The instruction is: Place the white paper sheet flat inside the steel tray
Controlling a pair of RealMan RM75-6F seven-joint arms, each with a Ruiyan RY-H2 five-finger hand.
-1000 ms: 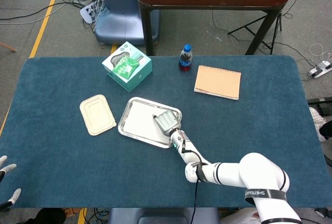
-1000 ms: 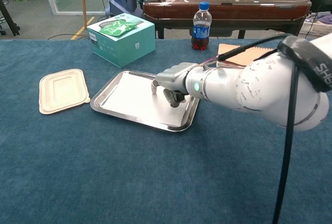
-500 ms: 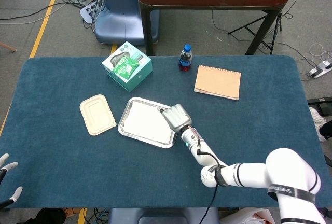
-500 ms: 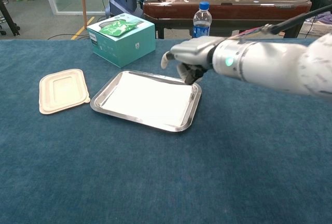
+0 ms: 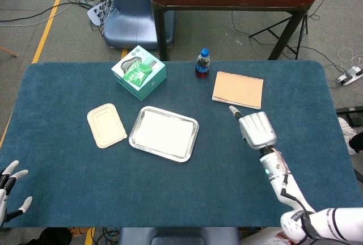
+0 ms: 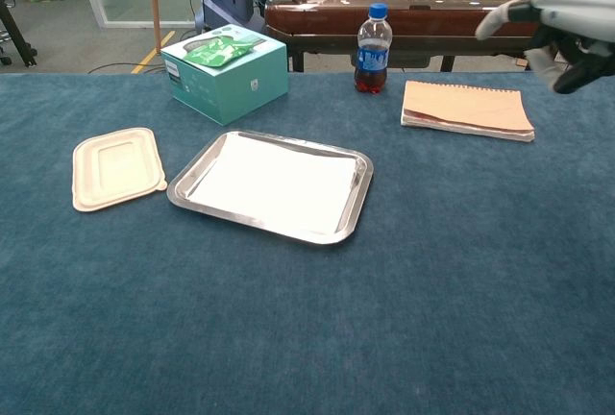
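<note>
We see the white paper sheet [image 5: 162,134] flat inside the steel tray [image 5: 191,140]. Our right hand [image 5: 256,130] hangs empty, fingers loosely spread; our left hand [image 5: 10,191] likewise.

Deep blue worktop [image 5: 68,171], napped like carpet. White paper sheet [image 5: 161,133] in shiny silver steel tray [image 5: 192,140]. Cream lid [image 5: 106,124]. Teal box [image 5: 139,72] with green-and-white pictured top. Tan spiral notebook [image 5: 238,89]. Dark cola bottle [image 5: 202,63], blue cap and label. Pale grey right hand [image 5: 257,130]; white left hand [image 5: 10,185], black below the fingertips.
</note>
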